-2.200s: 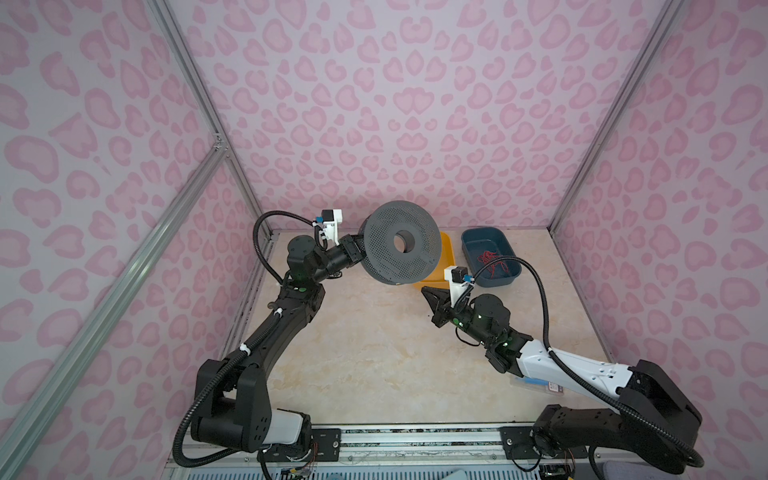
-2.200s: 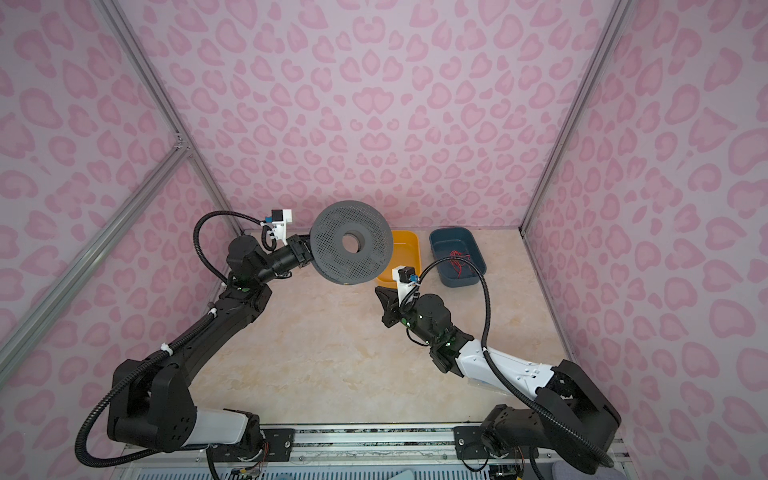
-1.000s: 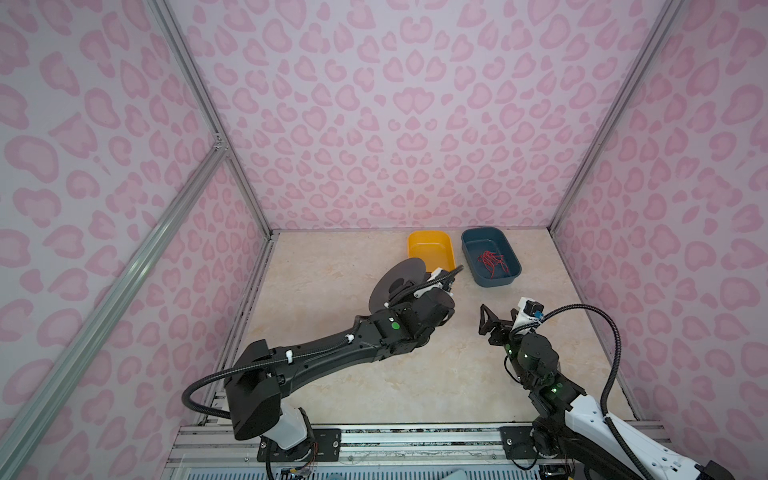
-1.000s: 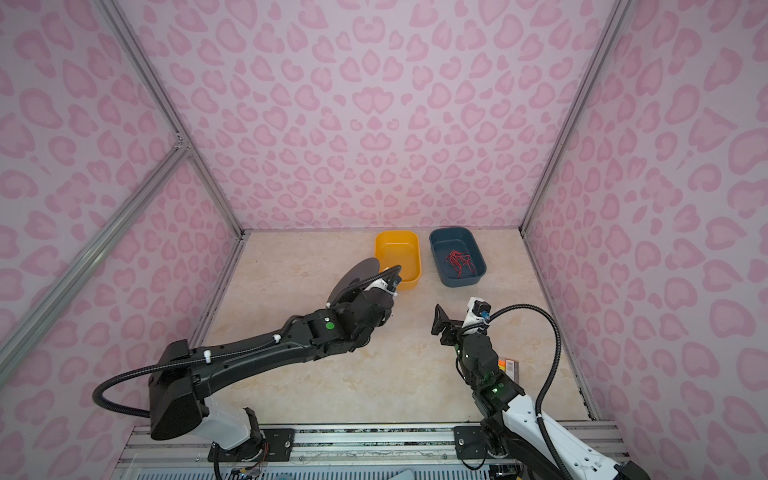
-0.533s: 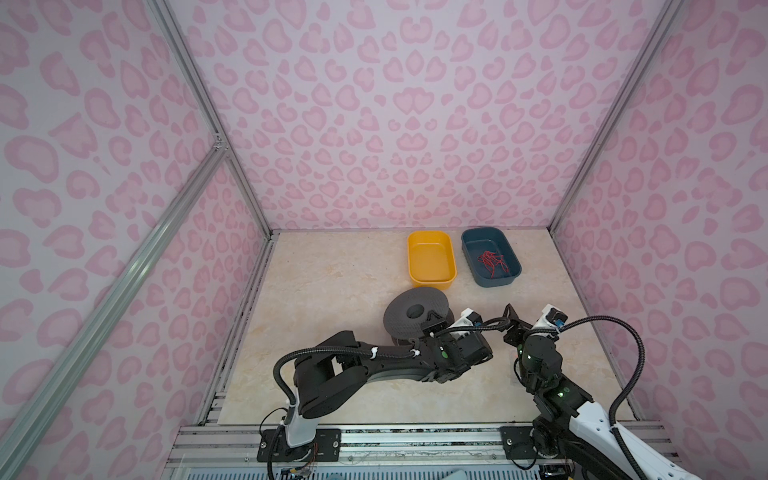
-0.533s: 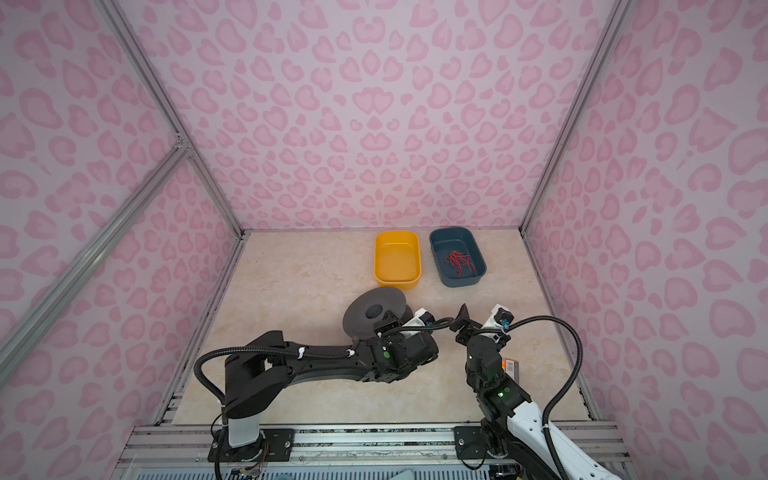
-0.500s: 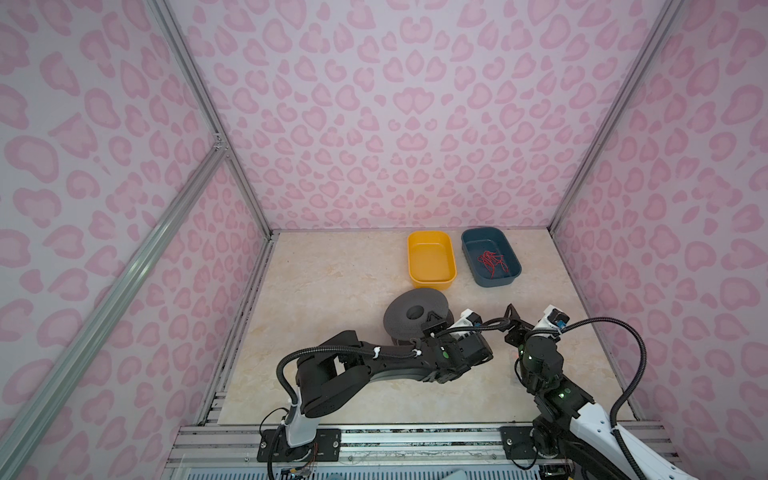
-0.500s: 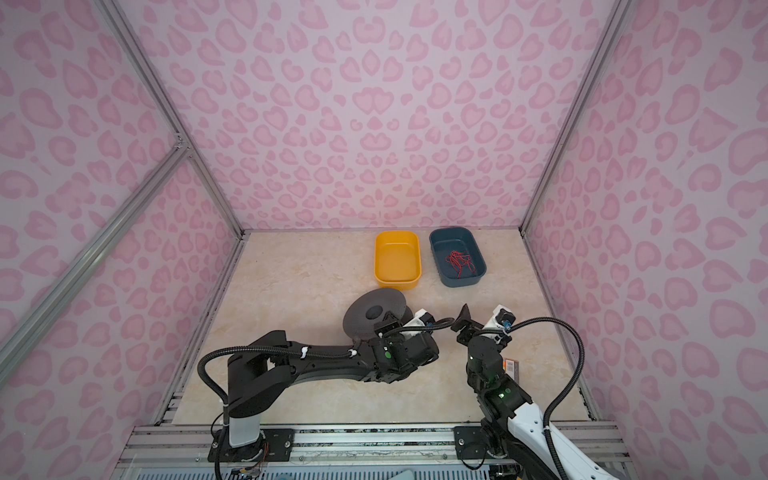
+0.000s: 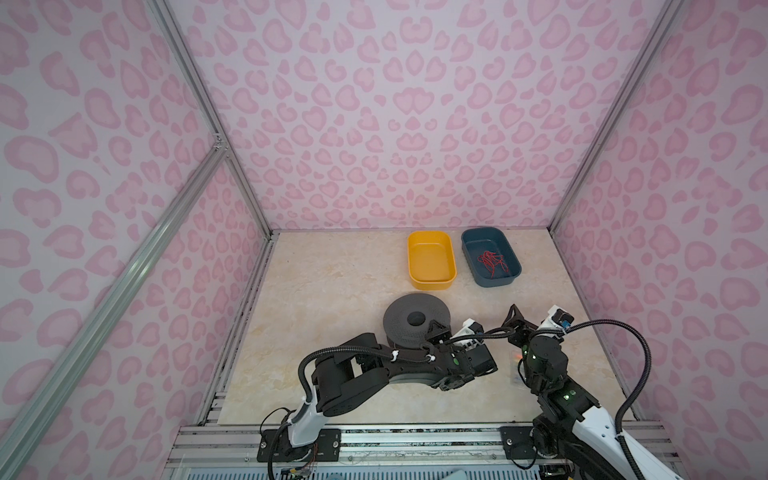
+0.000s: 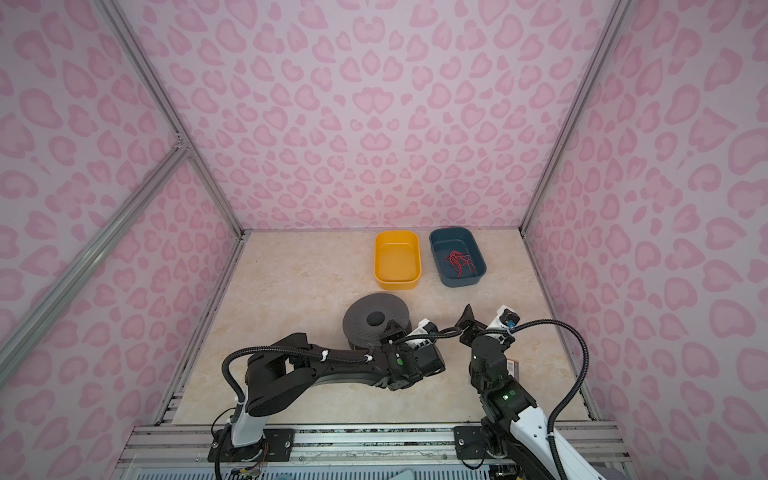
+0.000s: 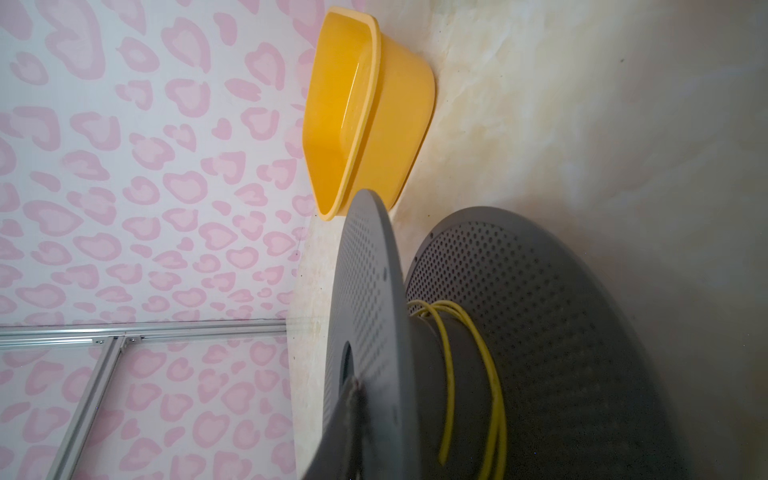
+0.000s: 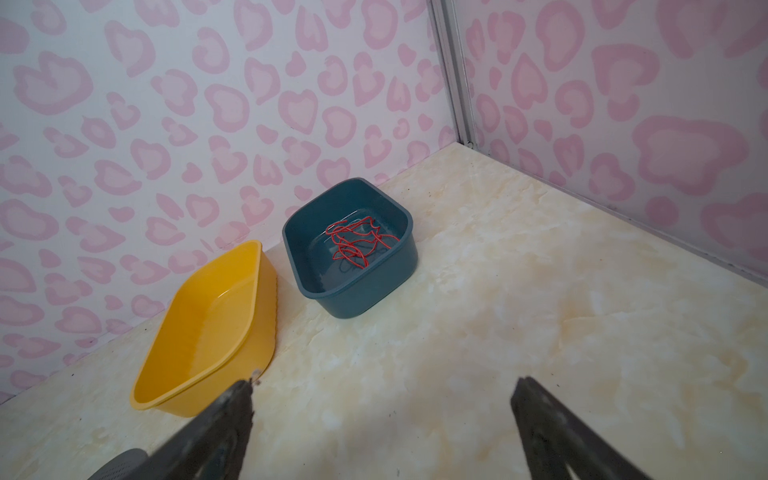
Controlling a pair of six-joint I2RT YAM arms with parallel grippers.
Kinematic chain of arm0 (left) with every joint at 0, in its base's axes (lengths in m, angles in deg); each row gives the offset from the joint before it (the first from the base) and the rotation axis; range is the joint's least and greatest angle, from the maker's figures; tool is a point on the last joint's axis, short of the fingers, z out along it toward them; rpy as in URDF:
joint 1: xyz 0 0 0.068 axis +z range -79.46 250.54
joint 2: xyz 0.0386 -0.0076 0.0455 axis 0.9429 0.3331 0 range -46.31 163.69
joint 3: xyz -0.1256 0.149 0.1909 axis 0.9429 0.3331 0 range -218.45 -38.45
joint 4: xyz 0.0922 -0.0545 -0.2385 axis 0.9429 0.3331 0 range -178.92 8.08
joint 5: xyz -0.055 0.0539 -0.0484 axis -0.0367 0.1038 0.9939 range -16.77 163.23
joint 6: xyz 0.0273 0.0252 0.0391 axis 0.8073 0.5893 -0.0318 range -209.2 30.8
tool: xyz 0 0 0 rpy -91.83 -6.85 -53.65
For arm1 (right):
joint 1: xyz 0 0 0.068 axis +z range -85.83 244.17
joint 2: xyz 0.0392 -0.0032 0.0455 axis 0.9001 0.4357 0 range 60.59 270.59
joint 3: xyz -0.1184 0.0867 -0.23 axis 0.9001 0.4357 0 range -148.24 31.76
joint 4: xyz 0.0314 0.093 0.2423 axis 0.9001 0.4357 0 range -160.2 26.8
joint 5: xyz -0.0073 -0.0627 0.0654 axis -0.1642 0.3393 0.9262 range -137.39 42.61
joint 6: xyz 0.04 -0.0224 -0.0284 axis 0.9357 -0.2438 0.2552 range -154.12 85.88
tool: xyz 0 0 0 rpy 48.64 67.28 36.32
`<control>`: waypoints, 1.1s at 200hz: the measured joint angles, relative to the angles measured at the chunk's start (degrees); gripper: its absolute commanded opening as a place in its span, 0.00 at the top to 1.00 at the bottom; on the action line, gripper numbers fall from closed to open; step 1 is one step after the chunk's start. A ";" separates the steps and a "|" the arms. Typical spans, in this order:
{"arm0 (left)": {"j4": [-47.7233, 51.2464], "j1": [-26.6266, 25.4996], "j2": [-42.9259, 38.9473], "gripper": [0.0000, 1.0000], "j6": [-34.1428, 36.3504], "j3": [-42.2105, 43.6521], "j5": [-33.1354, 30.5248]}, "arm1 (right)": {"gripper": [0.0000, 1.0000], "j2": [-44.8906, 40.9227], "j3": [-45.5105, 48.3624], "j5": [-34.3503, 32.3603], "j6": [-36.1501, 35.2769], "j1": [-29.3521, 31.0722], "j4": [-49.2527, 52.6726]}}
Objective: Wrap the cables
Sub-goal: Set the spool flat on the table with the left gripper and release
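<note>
A grey perforated spool [image 9: 415,320] [image 10: 376,318] lies flat on the marble table in both top views. The cables, one thin yellow wire [image 11: 494,374], run in loose turns round its hub between the two flanges in the left wrist view. My left gripper [image 9: 435,328] [image 10: 392,331] is at the spool's near right rim. One blurred finger [image 11: 353,411] lies against the outer face of the upper flange [image 11: 365,291]; the other finger is hidden. My right gripper [image 9: 521,323] [image 10: 476,322] [image 12: 382,399] hovers open to the right of the spool, holding nothing.
A yellow bin [image 9: 430,286] [image 12: 259,324] and a dark blue bin [image 9: 494,283] [image 12: 365,293] stand side by side at the back. The blue one holds a tangle of red wires [image 9: 490,262] [image 12: 353,245]. Pink patterned walls close in three sides.
A second ago my left gripper held the spool tilted above mid-table. It now lies flat, nearer the front. My right gripper has shifted right and slightly toward the front.
</note>
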State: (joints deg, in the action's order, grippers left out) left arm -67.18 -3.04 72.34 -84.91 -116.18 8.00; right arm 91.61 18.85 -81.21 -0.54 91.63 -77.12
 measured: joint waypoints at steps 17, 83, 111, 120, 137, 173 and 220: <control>0.79 -0.02 0.00 0.52 -1.27 0.00 3.82 | 0.02 0.94 -1.03 0.90 -0.02 0.00 0.13; 3.74 -0.07 -3.54 0.02 -3.74 0.00 12.90 | 0.02 1.79 -3.21 2.01 -1.22 -0.22 3.43; 5.01 -0.15 -5.77 0.02 -4.17 0.00 17.09 | 0.02 1.79 -3.78 2.16 -1.44 -0.59 3.91; 5.77 -0.15 -6.49 0.02 -4.20 0.00 18.58 | 0.02 1.88 -3.82 2.23 -1.49 -0.63 4.20; 7.19 -0.13 -8.09 0.02 -4.22 0.00 21.44 | 0.02 2.36 -4.04 2.40 -1.49 -0.74 5.03; 9.07 -0.13 -13.46 0.02 -4.20 2.01 27.36 | 0.02 3.37 -5.09 2.62 -1.49 -0.85 6.36; 8.04 0.20 -22.53 0.02 -4.48 6.82 36.02 | 0.02 5.81 -7.82 3.96 -2.05 -1.33 7.91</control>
State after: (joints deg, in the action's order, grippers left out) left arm -59.14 -2.84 49.81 -89.39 -109.36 44.02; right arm 97.43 11.03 -77.26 -2.59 90.30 -69.21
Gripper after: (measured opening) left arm 0.977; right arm 0.982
